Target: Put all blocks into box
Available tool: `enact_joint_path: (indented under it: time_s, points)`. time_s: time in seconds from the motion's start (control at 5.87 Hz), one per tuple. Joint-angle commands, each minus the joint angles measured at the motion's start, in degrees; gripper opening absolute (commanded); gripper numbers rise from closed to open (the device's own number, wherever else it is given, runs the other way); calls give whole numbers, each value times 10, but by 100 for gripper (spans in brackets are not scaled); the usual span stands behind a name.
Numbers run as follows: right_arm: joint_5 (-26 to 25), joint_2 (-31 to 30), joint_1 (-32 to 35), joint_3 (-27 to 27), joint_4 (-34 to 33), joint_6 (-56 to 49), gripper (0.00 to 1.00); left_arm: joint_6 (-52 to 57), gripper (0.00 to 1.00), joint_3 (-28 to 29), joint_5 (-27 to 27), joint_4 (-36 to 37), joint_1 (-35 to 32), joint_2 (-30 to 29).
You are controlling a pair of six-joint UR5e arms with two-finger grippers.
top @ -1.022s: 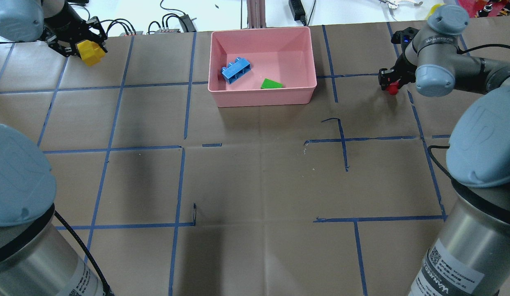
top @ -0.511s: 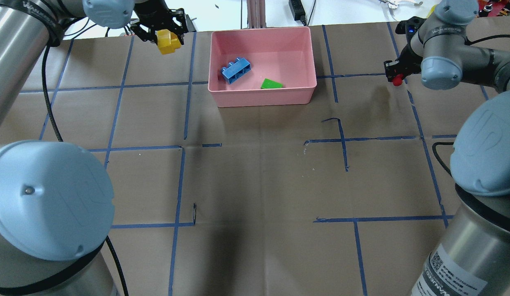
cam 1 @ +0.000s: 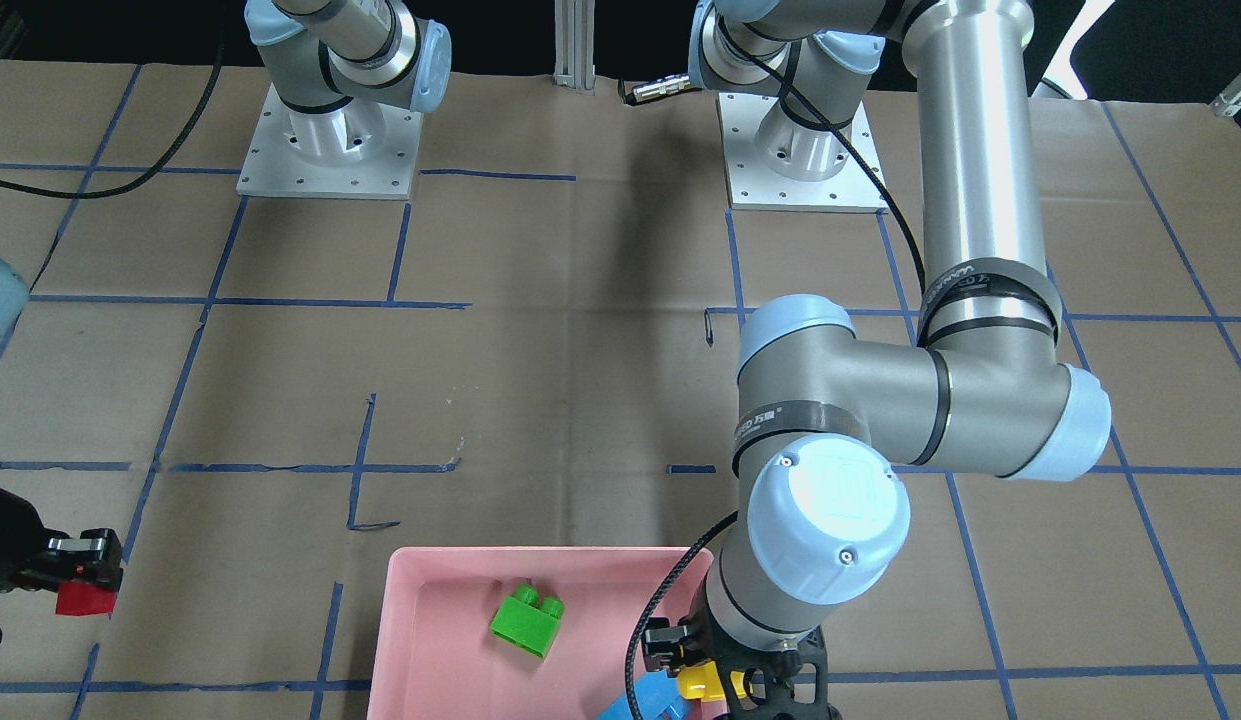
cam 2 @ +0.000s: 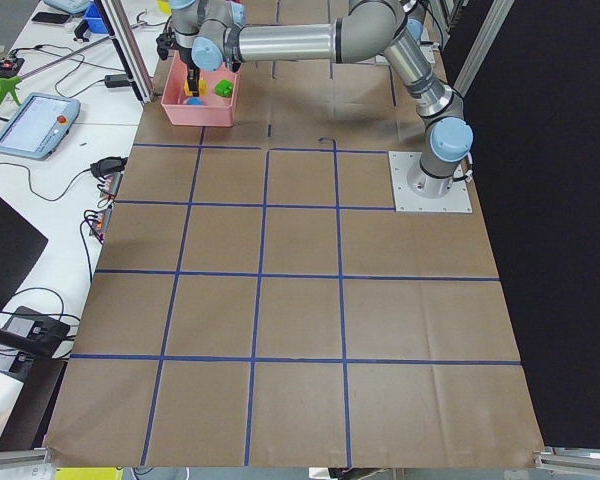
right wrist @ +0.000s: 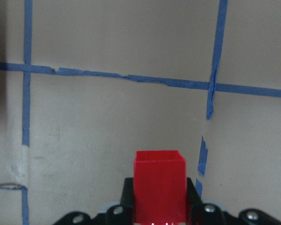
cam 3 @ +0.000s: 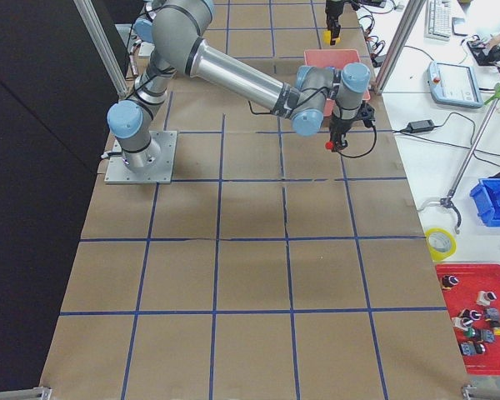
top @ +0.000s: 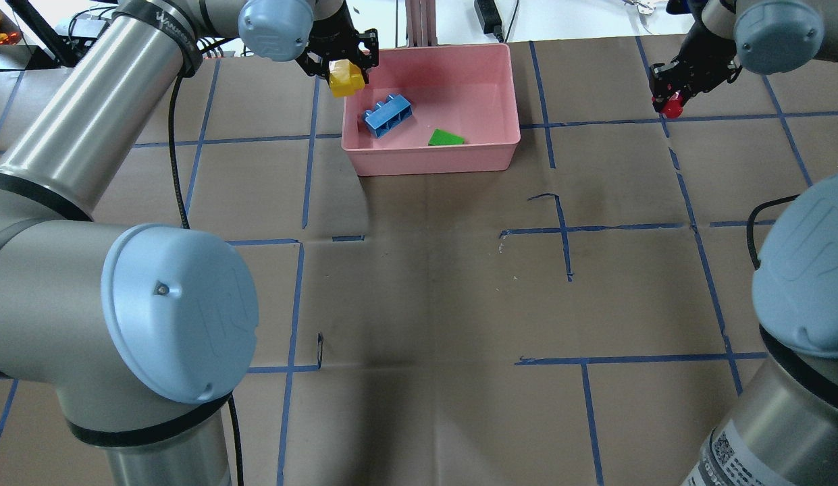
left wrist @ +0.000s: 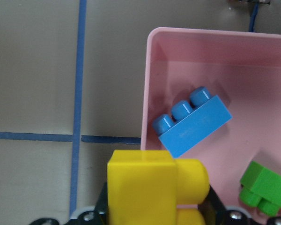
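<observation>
The pink box (top: 500, 101) stands at the table's far middle; it also shows in the front view (cam 1: 420, 640) and the left wrist view (left wrist: 147, 93). The blue block (top: 387, 115) (left wrist: 194, 124) and the green block (top: 446, 138) (cam 1: 528, 616) (left wrist: 262, 187) lie inside it. My left gripper (top: 344, 74) is shut on the yellow block (top: 345, 78) (left wrist: 150, 192) and holds it in the air over the box's left rim. My right gripper (top: 670, 104) is shut on the red block (top: 673, 106) (right wrist: 159, 185) (cam 1: 84, 597), raised over the paper to the right of the box.
The table is covered in brown paper with a grid of blue tape lines (top: 560, 229). Cables and a power brick (top: 487, 15) lie beyond the far edge. My left arm's elbow (top: 182, 310) fills the near left of the overhead view.
My left gripper carried the yellow block rightwards from the far left to the box's left rim. My right gripper rose and moved a little further away with the red block.
</observation>
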Motion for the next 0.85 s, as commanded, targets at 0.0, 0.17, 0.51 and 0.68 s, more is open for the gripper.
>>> enact_joint_path:
  time_s: [0.0,0.17,0.51,0.68]
  points:
    - [3,-37,6,-14,81,5,7,-24,50,8,43,36,-20,-26]
    - [5,-37,16,-14,78,6,7,-46,98,8,74,41,-31,-23]
    - [47,-37,56,-16,67,66,8,-66,100,6,82,35,-40,5]
    - [48,-36,80,-20,65,105,8,-66,100,-4,82,33,-40,22]
